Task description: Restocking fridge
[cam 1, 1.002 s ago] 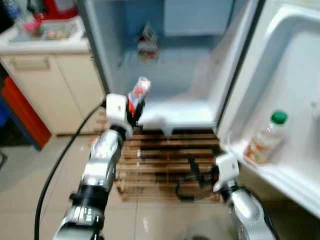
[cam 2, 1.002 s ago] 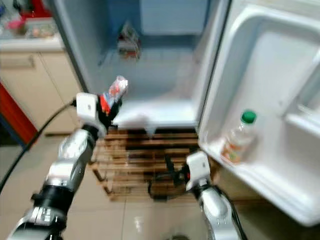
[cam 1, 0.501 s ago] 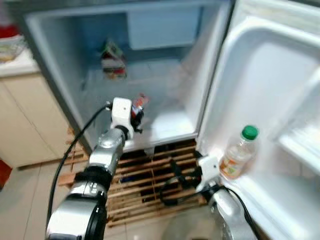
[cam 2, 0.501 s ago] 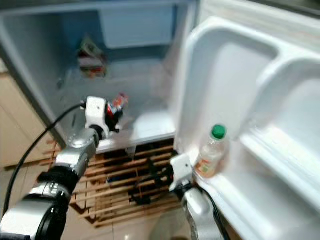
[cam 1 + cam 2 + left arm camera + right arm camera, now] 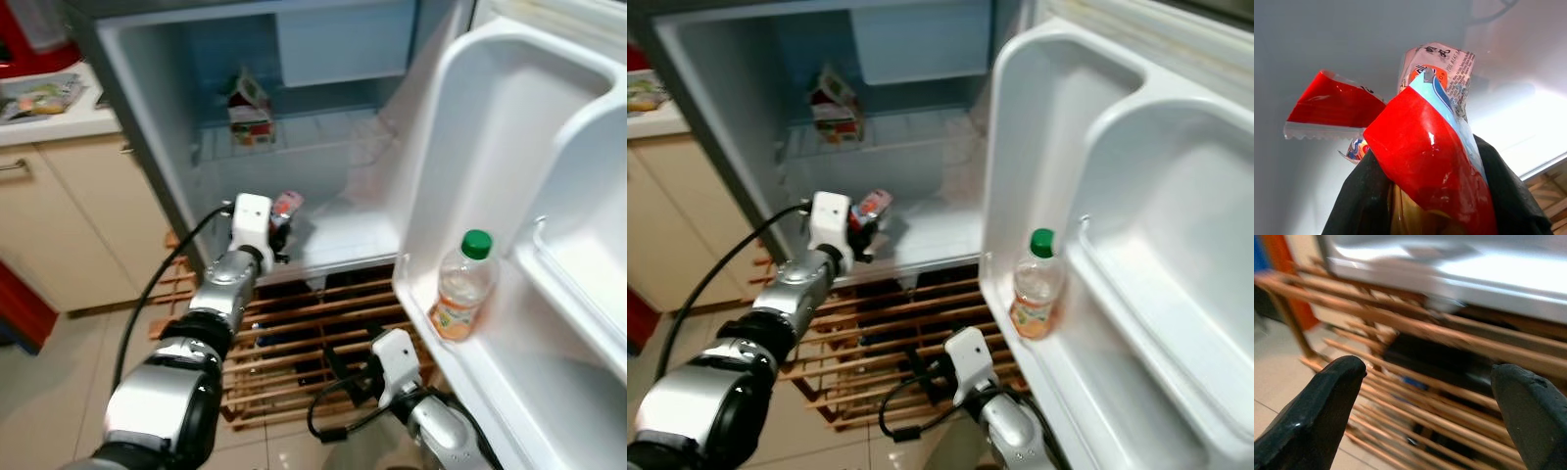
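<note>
Left gripper [image 5: 277, 223] is clamped on a red snack packet [image 5: 285, 205], black fingers [image 5: 1361, 205] closed around its lower end (wrist view: crinkled red, white and blue foil sticking out past the fingertips, printed end furthest out). Packet is held inside the open fridge [image 5: 147, 127], low over the white floor of the compartment [image 5: 343, 235], near its front edge. Can't tell whether the packet touches that floor.

Further in from the left gripper, up on the wire shelf [image 5: 294, 132], a small carton [image 5: 250, 106] stands near the back wall. Off to the gripper's right, the fridge door [image 5: 509, 147] is swung open; a bottle with a green cap [image 5: 460, 286] stands upright in the lowest door bin.

Right gripper [image 5: 1432, 401] hangs low, below the door, fingers spread wide with nothing between them, pointing at a wooden slatted rack [image 5: 294, 333] under the fridge. Cabinet and countertop [image 5: 59, 117] sit to the left of the left arm.
</note>
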Controlling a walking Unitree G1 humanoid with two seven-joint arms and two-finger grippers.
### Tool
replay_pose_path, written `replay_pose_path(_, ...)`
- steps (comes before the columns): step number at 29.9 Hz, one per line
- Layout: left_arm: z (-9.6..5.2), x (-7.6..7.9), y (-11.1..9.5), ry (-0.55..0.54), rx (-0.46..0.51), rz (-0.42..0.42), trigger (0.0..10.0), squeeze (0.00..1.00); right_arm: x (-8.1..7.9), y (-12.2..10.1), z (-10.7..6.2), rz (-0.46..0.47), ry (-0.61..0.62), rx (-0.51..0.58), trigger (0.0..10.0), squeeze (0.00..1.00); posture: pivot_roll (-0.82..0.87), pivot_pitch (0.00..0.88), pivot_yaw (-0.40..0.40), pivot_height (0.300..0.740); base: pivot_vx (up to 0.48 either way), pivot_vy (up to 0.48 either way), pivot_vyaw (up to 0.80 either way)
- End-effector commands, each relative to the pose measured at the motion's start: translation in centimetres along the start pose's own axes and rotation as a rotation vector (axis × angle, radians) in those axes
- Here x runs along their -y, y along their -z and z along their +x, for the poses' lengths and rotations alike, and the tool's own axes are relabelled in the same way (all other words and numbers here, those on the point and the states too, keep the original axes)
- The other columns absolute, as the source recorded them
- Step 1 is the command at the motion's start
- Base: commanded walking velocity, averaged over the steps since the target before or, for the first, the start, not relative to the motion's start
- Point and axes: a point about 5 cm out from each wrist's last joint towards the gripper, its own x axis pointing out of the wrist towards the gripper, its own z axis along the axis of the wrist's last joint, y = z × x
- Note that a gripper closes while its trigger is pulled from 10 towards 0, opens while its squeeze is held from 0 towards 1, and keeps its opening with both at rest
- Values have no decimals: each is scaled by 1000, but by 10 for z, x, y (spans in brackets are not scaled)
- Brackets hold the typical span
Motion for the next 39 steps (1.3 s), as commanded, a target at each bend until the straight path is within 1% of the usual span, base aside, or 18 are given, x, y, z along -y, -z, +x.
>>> replay_pose_path(1, 0, -5, -4, -13, 25, 21, 10000, 0, 7, -2, -1, -6, 19, 17, 10000, 0, -279, 0, 83, 740, 0, 0, 0)
replay_pose_path(2, -1, -5, -4, -13, 28, 22, 10000, 0, 9, -1, -1, -19, 26, 12, 10000, 0, -279, 0, 83, 740, 0, 0, 0)
replay_pose_path(5, -1, -5, -3, -13, 35, 20, 10000, 0, 31, -2, -10, -157, 90, -22, 10000, 0, -277, 0, 78, 740, 0, 0, 0)
replay_pose_path(8, -2, -4, -1, -13, 38, 18, 10000, 0, 49, 0, -20, -243, 157, -56, 10000, 0, -277, 0, 77, 740, 0, 0, 0)
replay_pose_path(9, -2, -4, -1, -13, 39, 17, 10000, 0, 53, -1, -25, -244, 171, -52, 10000, 0, -275, 0, 76, 740, 0, 0, 0)
replay_pose_path(12, -2, -4, -2, -12, 44, 14, 10000, 0, 66, -16, -44, -221, 210, 18, 10000, 0, -275, 0, 74, 740, 0, 0, 0)
replay_pose_path(13, -2, -4, -2, -11, 47, 15, 10000, 0, 62, -41, -49, -207, 198, 79, 10000, 0, -275, 0, 73, 740, 0, 0, 0)
replay_pose_path(14, -2, -4, -2, -11, 47, 15, 10000, 0, 62, -41, -49, -207, 198, 79, 10000, 0, -275, 0, 73, 740, 0, 0, 0)
replay_pose_path(15, -2, -3, -2, -10, 50, 16, 10000, 0, 55, -59, -52, -188, 175, 124, 10000, 0, -274, 0, 72, 740, 0, 0, 0)
replay_pose_path(16, -1, -3, -3, -7, 56, 21, 10000, 0, 36, -82, -49, -124, 114, 185, 10000, 0, -271, 0, 68, 740, 0, 0, 0)
replay_pose_path(17, -1, -3, -3, -7, 56, 21, 10000, 0, 36, -82, -49, -124, 114, 185, 10000, 0, -271, 0, 68, 740, 0, 0, 0)
replay_pose_path(20, -1, -2, -6, -5, 65, 28, 10000, 0, 7, -100, -37, 13, -11, 224, 10000, 0, -269, 0, 63, 740, 0, 0, 0)
replay_pose_path(22, -1, -2, -6, -7, 68, 32, 10000, 0, -3, -109, -35, 81, -62, 238, 10000, 0, -270, 0, 62, 740, 0, 0, 0)
replay_pose_path(23, -1, -2, -6, -7, 68, 32, 10000, 0, -3, -109, -35, 81, -62, 238, 10000, 0, -270, 0, 62, 740, 0, 0, 0)
replay_pose_path(27, 0, -1, -8, -16, 67, 69, 10000, 0, -7, -121, -38, 163, -110, 218, 10000, 0, -272, 0, 59, 740, 0, 0, 0)
replay_pose_path(31, 3, -2, -11, -47, 53, 125, 10000, 0, -9, -124, -37, 172, -137, 186, 10000, 0, -272, 2, 57, 740, 0, 0, 0)
replay_pose_path(33, 4, -3, -14, -59, 49, 135, 10000, 0, -11, -124, -36, 170, -149, 175, 10000, 0, -272, 3, 58, 740, 0, 0, 0)
replay_pose_path(39, 8, -6, -32, -134, 69, 220, 10000, 0, -24, -121, -29, 141, -180, 140, 10000, 0, -304, 45, 81, 740, 0, 0, 0)
